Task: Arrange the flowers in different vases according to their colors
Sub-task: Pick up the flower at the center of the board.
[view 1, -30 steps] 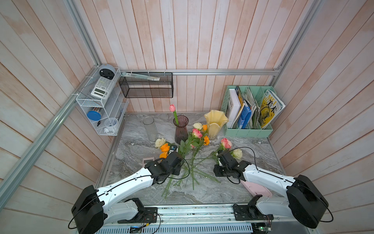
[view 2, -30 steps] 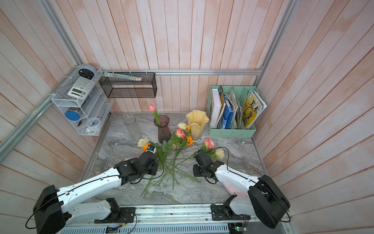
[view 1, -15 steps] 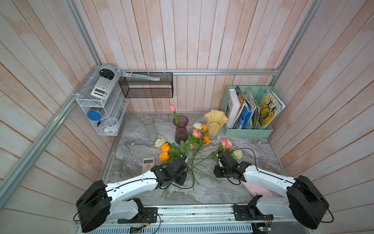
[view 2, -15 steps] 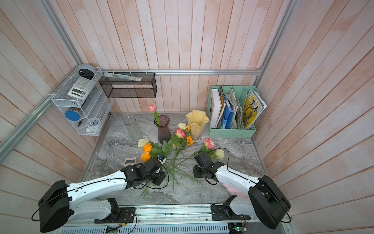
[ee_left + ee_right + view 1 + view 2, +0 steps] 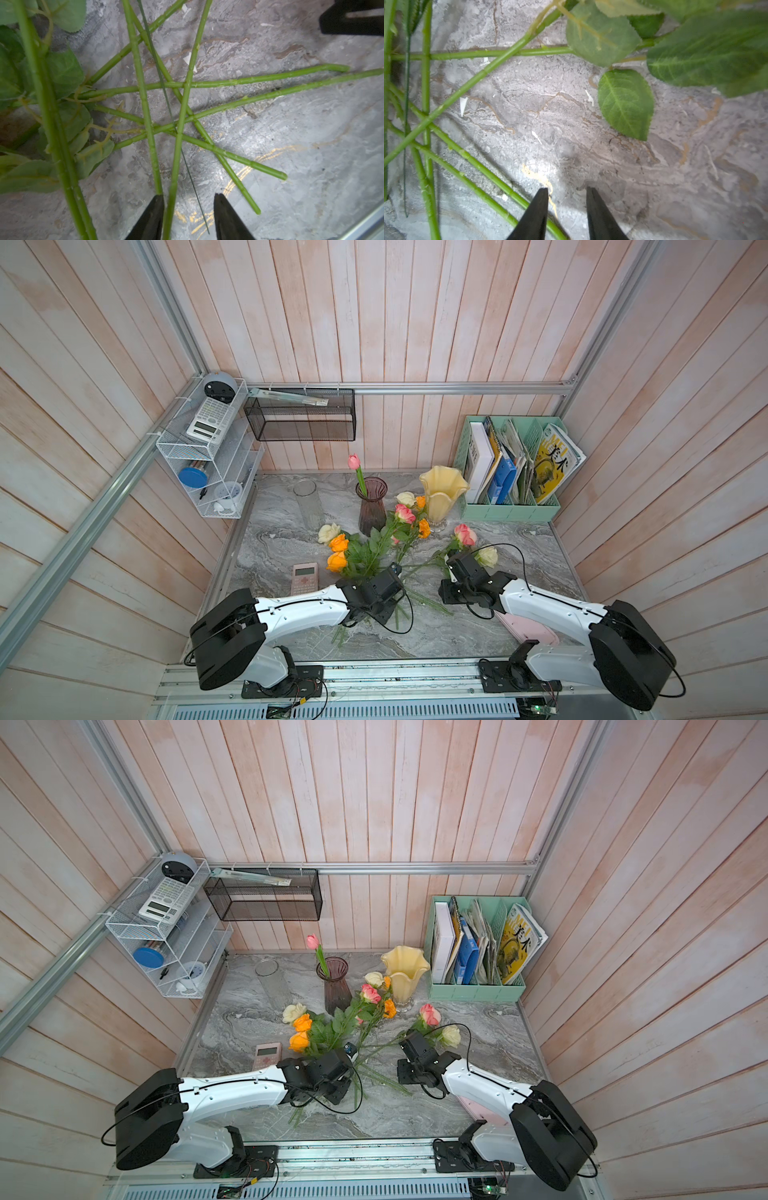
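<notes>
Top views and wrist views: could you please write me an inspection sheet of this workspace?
Surface: marble tabletop, white flecks.
Job's things: loose flowers heaped mid-table, stems crossed; pink tulip in purple vase; clear glass vase, yellow vase empty.
Clutter: pink calculator; pink flat item under right arm.
Grippers: left claw open astride one stem; right claw open over bare marble.
Cables: black cable loops at both wrists.
Surroundings: mint file holder, white wire shelf, black mesh basket.

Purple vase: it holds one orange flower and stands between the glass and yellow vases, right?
No: the flower in the purple vase is pink, not orange, as both top views show. It does stand between the glass vase and yellow vase.
</notes>
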Available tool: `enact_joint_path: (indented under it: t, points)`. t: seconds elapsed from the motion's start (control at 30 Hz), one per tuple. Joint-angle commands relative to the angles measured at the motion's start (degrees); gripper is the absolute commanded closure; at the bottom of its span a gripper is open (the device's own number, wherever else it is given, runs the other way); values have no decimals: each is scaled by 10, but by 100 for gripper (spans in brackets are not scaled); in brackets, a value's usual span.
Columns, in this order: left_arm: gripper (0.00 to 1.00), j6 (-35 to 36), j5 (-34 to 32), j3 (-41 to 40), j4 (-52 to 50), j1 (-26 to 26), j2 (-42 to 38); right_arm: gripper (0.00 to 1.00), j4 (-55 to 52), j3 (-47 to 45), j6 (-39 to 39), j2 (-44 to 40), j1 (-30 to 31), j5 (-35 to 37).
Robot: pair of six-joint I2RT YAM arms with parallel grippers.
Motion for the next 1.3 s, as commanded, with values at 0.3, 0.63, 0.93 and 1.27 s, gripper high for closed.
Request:
enact_joint_path:
  t: [0.3,0.63,0.93,1.27]
  points:
    - [63,21,-59,27,-2,-2,33,63,1,3,4,4,-3,2]
    - [70,21,-63,21,9,-2,55,63,2,-4,6,-6,-3,6]
    - [87,21,-59,16,18,-2,58,63,6,-9,9,-6,-3,7]
    - [98,4,-49,13,-2,-22,-13,63,4,-10,9,-9,-3,8]
